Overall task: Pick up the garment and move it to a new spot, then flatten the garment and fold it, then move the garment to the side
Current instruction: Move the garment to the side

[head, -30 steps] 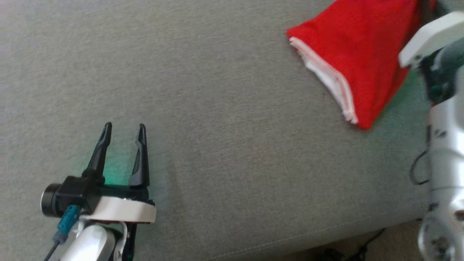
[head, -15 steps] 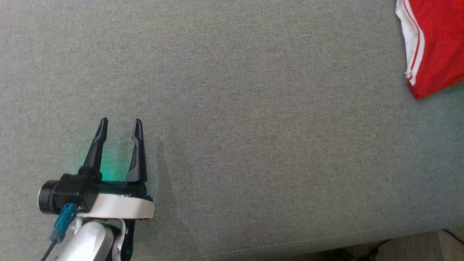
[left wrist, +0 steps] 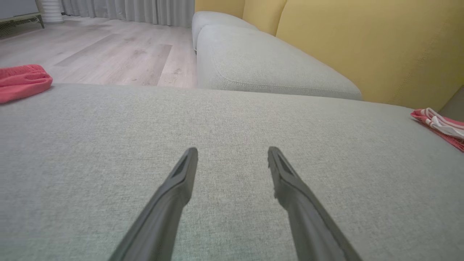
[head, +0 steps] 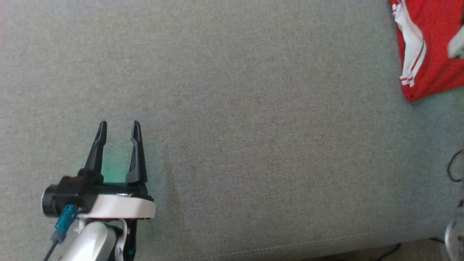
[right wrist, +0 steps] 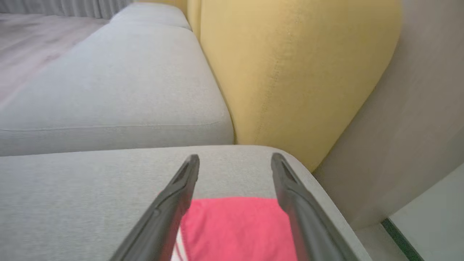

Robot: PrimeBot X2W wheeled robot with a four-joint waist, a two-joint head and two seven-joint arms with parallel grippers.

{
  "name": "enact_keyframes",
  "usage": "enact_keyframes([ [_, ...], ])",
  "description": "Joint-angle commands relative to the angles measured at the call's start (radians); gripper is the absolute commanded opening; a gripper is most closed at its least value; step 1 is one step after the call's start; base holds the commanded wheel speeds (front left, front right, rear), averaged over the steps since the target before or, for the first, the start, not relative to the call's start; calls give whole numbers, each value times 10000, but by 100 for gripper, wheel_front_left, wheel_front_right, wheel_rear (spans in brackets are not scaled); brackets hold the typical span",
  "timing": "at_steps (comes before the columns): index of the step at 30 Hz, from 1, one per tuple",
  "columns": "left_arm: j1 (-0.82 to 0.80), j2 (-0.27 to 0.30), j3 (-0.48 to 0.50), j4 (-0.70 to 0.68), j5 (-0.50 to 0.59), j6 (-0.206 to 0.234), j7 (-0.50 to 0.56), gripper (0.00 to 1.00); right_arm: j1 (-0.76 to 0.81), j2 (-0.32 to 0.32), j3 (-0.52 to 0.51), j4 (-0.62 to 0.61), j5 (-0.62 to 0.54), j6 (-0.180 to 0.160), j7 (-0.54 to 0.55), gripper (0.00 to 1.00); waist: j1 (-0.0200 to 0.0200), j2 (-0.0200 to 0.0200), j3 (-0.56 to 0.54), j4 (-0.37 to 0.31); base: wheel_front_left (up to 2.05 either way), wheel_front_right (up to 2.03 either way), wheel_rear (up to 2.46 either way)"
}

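In the head view, a sofa seat cushion of pale grey, finely flecked weave spans the frame. At the upper right edge is a bright red garment, its white trim carrying thin red stripes. At lower left, the left gripper has black fingers, a white wrist collar and a teal connector, with a green glow on the fabric between the fingers.

In the left wrist view, mustard-yellow backrests sit upper right, a pale wood-grain floor upper left, and a coral-red cloth at the left edge.

In the right wrist view, the right gripper has dark grey fingers.
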State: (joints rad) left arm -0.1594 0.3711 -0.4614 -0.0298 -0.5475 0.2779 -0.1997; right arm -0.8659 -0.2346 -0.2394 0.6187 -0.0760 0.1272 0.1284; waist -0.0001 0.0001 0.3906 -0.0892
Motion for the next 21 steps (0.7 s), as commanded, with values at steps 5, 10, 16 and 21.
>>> enact_keyframes([
  [5, 34, -37, 544, 165, -287, -80, -301, 100, 910, 270, 1312, -743, 469, 35, -401, 100, 1, -1, -960, 361, 0, 0, 0],
  [10, 511, -128, 777, 576, -531, -143, -450, 100, 2024, 615, 2275, -921, 690, 35, -913, 100, 1, -1, -1857, 729, 0, 0, 0],
  [16, 1250, -203, 917, 916, -752, -177, -524, 100, 3745, 1321, 2555, -1445, 839, 35, -1624, 100, 1, -1, -2883, 1152, 0, 0, 0],
  [21, 1844, -218, 920, 1045, -934, -163, -534, 100, 5482, 1747, 2532, -2288, 476, 35, -2120, 100, 1, -1, -3574, 1308, 0, 0, 0],
])
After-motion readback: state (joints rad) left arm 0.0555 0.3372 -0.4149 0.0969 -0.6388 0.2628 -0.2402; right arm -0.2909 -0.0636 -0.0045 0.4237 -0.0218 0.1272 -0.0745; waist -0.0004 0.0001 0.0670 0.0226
